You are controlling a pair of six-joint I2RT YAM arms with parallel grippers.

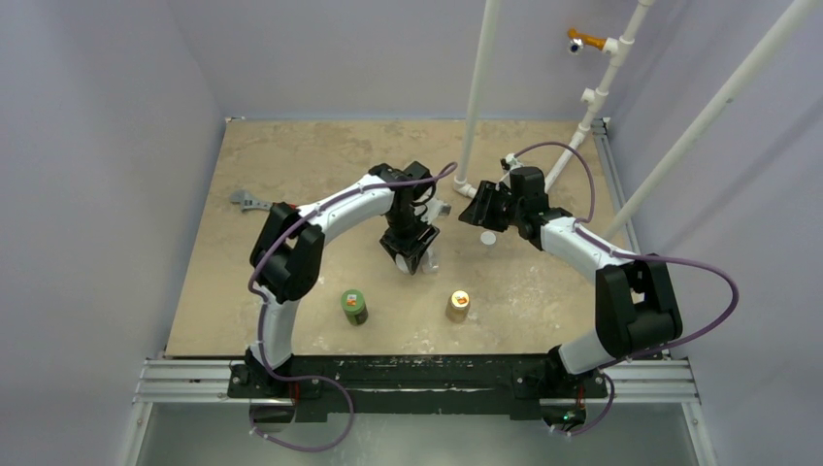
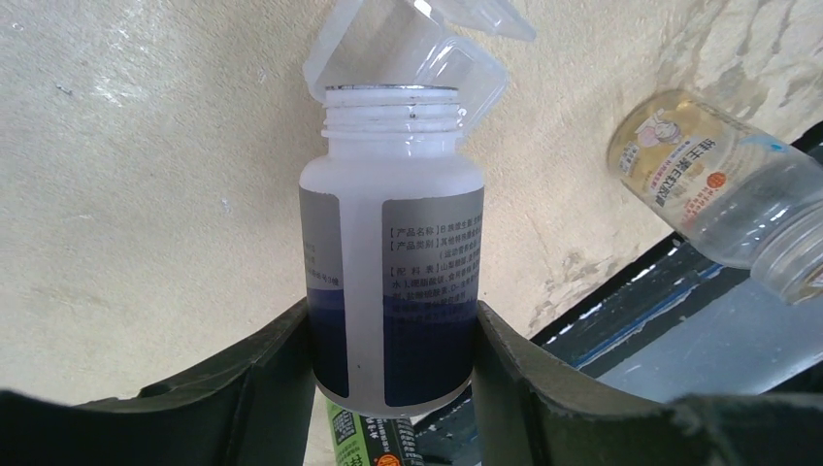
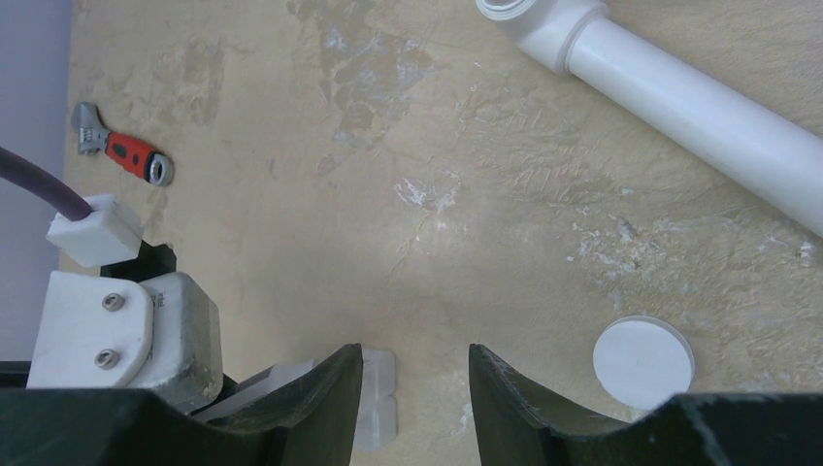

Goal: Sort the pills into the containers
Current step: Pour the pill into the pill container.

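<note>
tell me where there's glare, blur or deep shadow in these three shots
Top external: soft, even light, only faint shadows on the table. Left wrist: white bottle sharp, its label readable; glare on the clear case behind; left tool fingers dark and soft. Right wrist: table grain crisp, white disc nearly blown out, right tool fingers underexposed.

Landmark: held bottle (image 2: 393, 282)
Case (image 2: 417, 49): at its mouth
First standing bottle (image 1: 353, 306): nearer, left
Second standing bottle (image 1: 458, 306): nearer, right
Cap (image 1: 487, 237): right
Wrench (image 1: 250, 202): far left, behind
Pipe foot (image 1: 466, 189): behind, right
</note>
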